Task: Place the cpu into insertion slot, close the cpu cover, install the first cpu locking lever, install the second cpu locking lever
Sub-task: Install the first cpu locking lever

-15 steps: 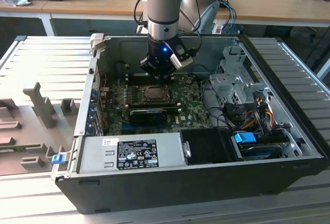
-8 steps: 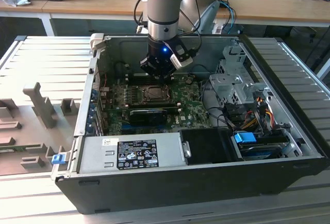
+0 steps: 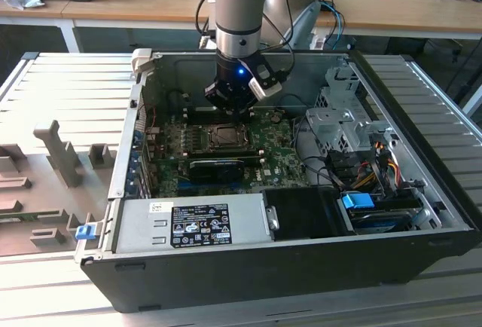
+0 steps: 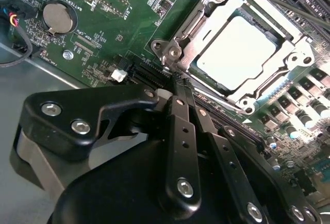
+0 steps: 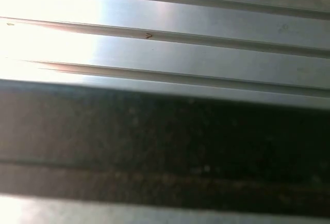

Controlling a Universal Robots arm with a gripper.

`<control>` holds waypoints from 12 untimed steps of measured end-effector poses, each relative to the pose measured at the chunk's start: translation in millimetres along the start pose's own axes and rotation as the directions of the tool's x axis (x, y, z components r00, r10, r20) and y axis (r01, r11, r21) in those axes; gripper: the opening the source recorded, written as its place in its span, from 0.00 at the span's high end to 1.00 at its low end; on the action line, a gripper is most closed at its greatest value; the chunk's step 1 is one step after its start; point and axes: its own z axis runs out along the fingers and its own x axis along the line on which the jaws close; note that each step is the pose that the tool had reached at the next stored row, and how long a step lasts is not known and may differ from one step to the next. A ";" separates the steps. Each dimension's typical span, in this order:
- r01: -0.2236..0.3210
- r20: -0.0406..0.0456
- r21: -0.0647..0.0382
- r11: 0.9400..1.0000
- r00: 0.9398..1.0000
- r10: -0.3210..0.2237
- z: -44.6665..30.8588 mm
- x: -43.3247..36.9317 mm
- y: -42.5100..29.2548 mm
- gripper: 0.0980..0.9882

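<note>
One arm reaches down into an open computer case (image 3: pixel 422 214) that lies on its side on a ribbed metal table (image 3: pixel 68 86). In the exterior view the gripper (image 3: pixel 230 108) hangs over the green motherboard (image 3: pixel 169 142), just above the far edge of the processor socket.

In the second wrist view the two black fingers (image 4: pixel 181 126) lie pressed flat together with no gap between them, and nothing is held between them. Their tips (image 4: pixel 178 82) end right at the near corner of the socket, touching or almost touching its metal frame; which of the two cannot be told.

Just beyond the fingertips lies the cpu (image 4: pixel 238 51), a pale silver square seated flat in the socket. The cpu cover (image 4: pixel 206 22), a silvery frame with a square window, lies down around the chip, so the chip's top shows through the window. A thin metal lever (image 4: pixel 289 2) runs along the far side of the socket, past the chip from the fingers. A round coin battery (image 4: pixel 58 18) sits on the board well off to one side of the fingers, and a row of small cylinders (image 4: pixel 304 115) stands near the socket on the other side.

In the first wrist view the ribbed metal surface (image 5: pixel 165 43) and a dark band (image 5: pixel 165 141) show.
</note>
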 end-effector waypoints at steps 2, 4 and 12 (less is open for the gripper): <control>0.000 0.000 0.000 1.000 1.000 0.000 0.1 0.0 0.0 0.99; 0.000 0.000 0.001 1.000 1.000 0.000 0.7 0.0 -0.1 0.99; 0.000 -0.001 0.007 1.000 1.000 0.000 5.6 0.2 -0.4 0.99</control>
